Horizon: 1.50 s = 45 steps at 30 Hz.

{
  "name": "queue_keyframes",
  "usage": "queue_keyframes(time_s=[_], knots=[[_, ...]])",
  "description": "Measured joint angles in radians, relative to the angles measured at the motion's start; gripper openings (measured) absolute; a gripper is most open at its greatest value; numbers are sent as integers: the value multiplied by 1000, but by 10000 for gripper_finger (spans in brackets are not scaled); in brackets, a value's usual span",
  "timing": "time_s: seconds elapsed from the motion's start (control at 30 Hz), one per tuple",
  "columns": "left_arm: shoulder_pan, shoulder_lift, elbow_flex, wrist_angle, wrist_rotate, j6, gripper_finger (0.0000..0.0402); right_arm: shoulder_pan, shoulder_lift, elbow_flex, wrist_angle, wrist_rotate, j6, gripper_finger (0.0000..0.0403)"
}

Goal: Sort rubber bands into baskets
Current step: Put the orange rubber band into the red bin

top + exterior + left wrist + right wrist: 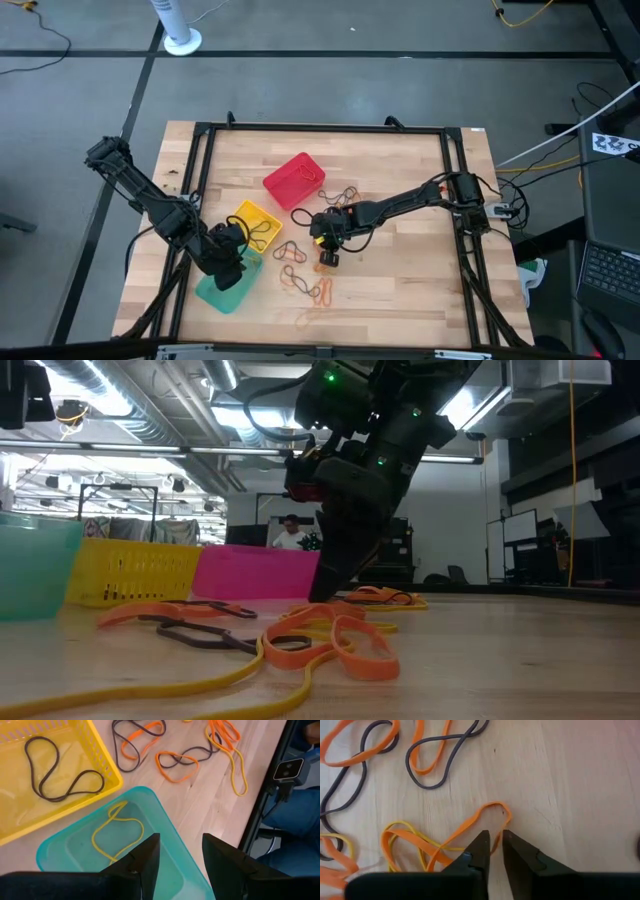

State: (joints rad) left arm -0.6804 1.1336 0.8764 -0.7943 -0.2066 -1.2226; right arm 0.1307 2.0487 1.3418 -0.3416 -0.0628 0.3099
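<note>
My right gripper (495,843) is low on the table (580,780), jaws nearly closed around the end of an orange rubber band (470,827), which stretches away from the red basket (294,179).

a light wooden table (400,290) edged by a black metal frame (320,129) fills the middle of the overhead view. at 11 o'clock, a white fan base (181,41) stands on grey floor. at 3 o'clock, a laptop keyboard (610,270). beyond the table, a person (290,534) sits.
</note>
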Motion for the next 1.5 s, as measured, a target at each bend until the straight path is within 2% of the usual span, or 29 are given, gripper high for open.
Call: queue_keyframes(time_s=[0.27,0.47,0.83,1.03,1.13,1.3,1.5], knots=[[0,0,0,-1,0,1,143,0,0,0,0,44,0,130],[0,0,0,-1,0,1,143,0,-1,0,-1,45,0,144],[0,0,0,-1,0,1,143,0,24,3,-8,46,24,92],[0,0,0,-1,0,22,143,-1,19,4,-1,45,-2,10],[0,0,0,3,-15,48,143,-7,22,33,-29,28,-26,13],[0,0,0,30,-20,68,143,-39,18,112,-36,-89,-30,4],[0,0,1,59,-80,112,143,-101,17,277,-92,-106,-31,3]])
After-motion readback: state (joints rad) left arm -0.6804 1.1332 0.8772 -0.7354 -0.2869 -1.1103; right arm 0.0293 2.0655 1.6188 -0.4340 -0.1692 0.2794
